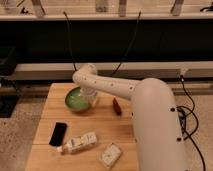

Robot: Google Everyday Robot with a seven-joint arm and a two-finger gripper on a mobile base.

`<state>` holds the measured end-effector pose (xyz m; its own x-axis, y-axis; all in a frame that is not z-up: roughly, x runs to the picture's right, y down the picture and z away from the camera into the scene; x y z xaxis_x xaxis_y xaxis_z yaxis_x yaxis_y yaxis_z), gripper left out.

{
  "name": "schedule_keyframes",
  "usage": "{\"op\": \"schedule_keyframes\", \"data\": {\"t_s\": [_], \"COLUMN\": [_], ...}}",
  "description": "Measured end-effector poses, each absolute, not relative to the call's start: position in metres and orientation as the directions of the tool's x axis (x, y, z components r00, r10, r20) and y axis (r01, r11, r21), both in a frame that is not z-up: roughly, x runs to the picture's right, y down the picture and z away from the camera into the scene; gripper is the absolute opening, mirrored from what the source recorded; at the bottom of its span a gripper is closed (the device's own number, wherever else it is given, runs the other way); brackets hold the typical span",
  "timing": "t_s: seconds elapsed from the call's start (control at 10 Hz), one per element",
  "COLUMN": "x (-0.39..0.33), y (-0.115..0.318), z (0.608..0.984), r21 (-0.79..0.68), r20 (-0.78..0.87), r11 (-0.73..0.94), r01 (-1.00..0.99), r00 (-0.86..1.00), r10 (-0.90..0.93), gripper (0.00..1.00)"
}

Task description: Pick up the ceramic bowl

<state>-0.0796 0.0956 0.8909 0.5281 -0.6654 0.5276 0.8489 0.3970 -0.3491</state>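
A wooden table (102, 126) stands on a speckled floor (20, 135), in front of a dark wall with a pale ledge (45, 70) and 2 black cables (68, 42) hanging down it. The robot's white arm (117, 87) reaches from its bulky body at the right across the back of the table. The gripper (90, 98) is down at the right rim of the ceramic bowl (75, 100), with its 2 fingers drawn together. Whether they actually pinch the rim cannot be told.

The ceramic bowl, green and glossy, sits at the back left of the table, right side up. A small reddish object (116, 106) lies just right of the gripper. Nearer the front edge are a black phone (58, 133), a white bottle (80, 142) lying on its side, and a pale packet (111, 155), each apart from the others and well apart from the bowl.
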Motion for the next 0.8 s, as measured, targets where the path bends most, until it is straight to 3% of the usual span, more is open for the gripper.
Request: {"op": "schedule_keyframes", "data": {"t_s": [0.8], "x": [-0.090], "y": [0.101], "z": [0.895], "r21": [-0.315], "r20": [0.529], "r11": [0.353], "r01": [0.881], "r00": [0.471], "r10": [-0.706], "gripper": [0.05]}}
